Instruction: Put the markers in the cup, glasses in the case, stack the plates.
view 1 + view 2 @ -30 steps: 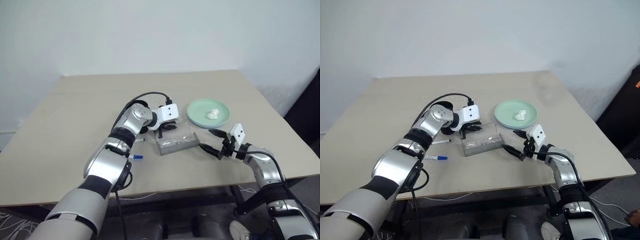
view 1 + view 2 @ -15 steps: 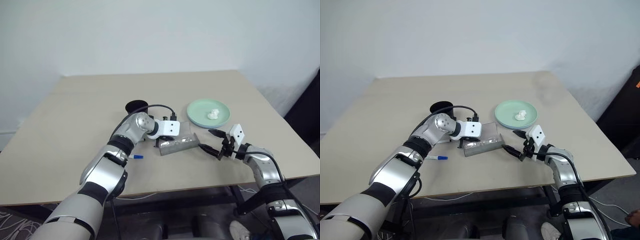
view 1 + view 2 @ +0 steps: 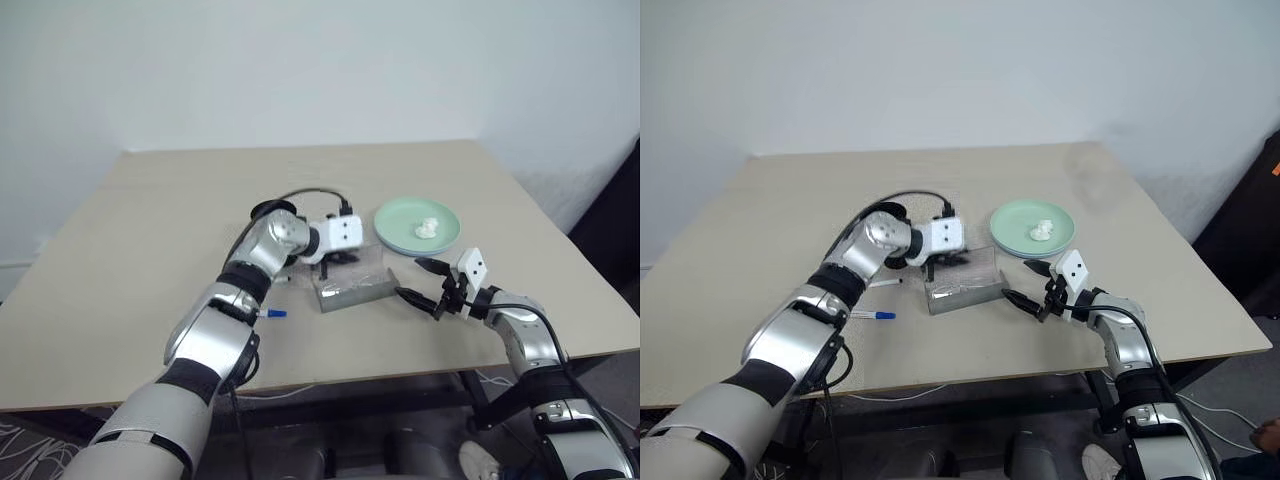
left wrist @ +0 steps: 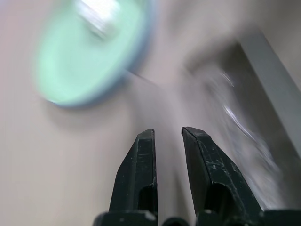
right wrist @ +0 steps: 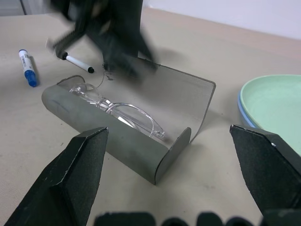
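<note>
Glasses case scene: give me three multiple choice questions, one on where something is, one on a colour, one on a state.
1. Where are the glasses?
A. inside the case
B. on the plates
C. in the cup

2. What colour is the cap of the marker lying nearest the table's front edge?
A. red
B. blue
C. green

3. How is the case's lid?
A. shut
B. taken off
C. standing open

Answers:
1 A, the clear frame lies in the grey tray.
2 B, the right wrist view shows a blue cap.
3 C, the lid rises behind the glasses.
</note>
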Controlling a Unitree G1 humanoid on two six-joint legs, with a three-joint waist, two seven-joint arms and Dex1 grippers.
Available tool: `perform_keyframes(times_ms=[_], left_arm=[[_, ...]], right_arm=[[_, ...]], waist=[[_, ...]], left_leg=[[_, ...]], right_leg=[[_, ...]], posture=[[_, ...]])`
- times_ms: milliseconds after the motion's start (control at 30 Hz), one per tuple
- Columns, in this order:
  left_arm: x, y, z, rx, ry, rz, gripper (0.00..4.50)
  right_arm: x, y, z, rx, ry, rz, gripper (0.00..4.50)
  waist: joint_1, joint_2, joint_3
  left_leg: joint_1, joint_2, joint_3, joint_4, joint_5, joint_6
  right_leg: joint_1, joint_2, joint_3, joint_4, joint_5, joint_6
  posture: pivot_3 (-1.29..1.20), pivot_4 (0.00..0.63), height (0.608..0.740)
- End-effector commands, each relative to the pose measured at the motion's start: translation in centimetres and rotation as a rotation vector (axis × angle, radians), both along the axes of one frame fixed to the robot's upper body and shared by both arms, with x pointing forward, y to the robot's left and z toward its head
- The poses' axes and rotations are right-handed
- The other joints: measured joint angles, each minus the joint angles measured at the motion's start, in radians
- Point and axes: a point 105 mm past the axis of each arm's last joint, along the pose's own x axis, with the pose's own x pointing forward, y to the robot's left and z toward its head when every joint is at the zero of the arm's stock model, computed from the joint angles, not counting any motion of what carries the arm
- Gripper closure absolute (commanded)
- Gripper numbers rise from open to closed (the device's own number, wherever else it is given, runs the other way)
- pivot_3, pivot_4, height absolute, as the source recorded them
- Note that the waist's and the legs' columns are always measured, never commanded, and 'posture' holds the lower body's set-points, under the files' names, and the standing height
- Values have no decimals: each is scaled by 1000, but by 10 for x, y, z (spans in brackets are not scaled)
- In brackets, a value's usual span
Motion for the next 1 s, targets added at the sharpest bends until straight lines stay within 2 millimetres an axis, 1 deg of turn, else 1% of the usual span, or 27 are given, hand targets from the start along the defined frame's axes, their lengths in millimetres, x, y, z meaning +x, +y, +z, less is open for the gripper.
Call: perform_keyframes(times_ms=[33, 67, 167, 267, 367, 400, 500, 567, 667, 767, 867, 1000], left_arm=[[11, -8, 44, -121, -75, 29, 3599], [14, -6, 46, -125, -86, 45, 3599], [26, 4, 43, -40, -171, 123, 3599], [28, 14, 24, 101, -229, 129, 3599], [27, 17, 8, 177, -238, 120, 3599], [27, 17, 5, 188, -240, 117, 3599], [23, 25, -18, 301, -246, 96, 3599], [21, 28, -25, 332, -240, 88, 3599], [13, 28, -36, 324, -155, 54, 3599], [6, 18, -31, 201, -42, 45, 3599], [3, 11, -17, 68, 48, 40, 3599], [-3, 7, -7, -13, 100, 6, 3599]], right_arm=[[6, 4, 20, 8, -70, 13, 0], [6, 4, 20, 9, -70, 13, 0], [7, 4, 20, 9, -71, 12, 0], [7, 5, 21, 11, -73, 10, 0], [7, 5, 21, 13, -75, 7, 0], [7, 5, 21, 13, -75, 7, 0], [7, 5, 22, 16, -75, 3, 0], [6, 5, 22, 16, -75, 2, 0], [5, 5, 22, 17, -75, -2, 0], [4, 4, 22, 16, -72, -5, 0], [4, 3, 21, 14, -69, -6, 0], [3, 3, 21, 13, -67, -6, 0]], waist=[[0, 0, 0], [-1, 0, 0], [-4, 0, 0], [-5, 0, 0], [-4, 0, 0], [-4, 0, 0], [-3, 0, 0], [-3, 0, 0], [-3, 0, 0], [-3, 0, 0], [-2, 0, 0], [-3, 0, 0]], left_leg=[[0, 0, 0, 0, 0, 0], [0, 0, 0, 0, 0, 0], [1, 0, 0, 0, 0, 0], [2, 0, 0, 0, 0, 0], [1, 0, 0, 0, 0, 0], [1, 0, 0, 0, 0, 0], [1, 0, 0, 0, 0, 0], [1, -1, 0, 0, 0, 0], [0, 0, 0, 0, 0, 0], [1, 0, 0, 0, 0, 0], [0, 0, 0, 0, 0, 0], [-1, 0, 0, 0, 0, 0]], right_leg=[[0, 0, 0, 0, 0, 0], [0, 0, 0, 0, 0, 0], [0, 0, 0, 0, 0, 0], [0, 0, 0, 1, 0, 0], [0, 1, 0, 1, 0, 0], [0, 0, 0, 1, 0, 0], [0, 0, 0, 1, 0, 0], [0, 0, 0, 1, 0, 0], [-1, 0, 0, 1, 0, 0], [0, 0, 0, 1, 0, 0], [0, 0, 0, 1, 0, 0], [0, 0, 0, 1, 0, 0]], posture=[[0, 0, 728], [0, 0, 728], [0, 0, 728], [0, 0, 728], [0, 0, 728], [0, 0, 728], [0, 0, 728], [0, 0, 728], [0, 0, 728], [0, 0, 728], [0, 0, 728], [0, 0, 728]])
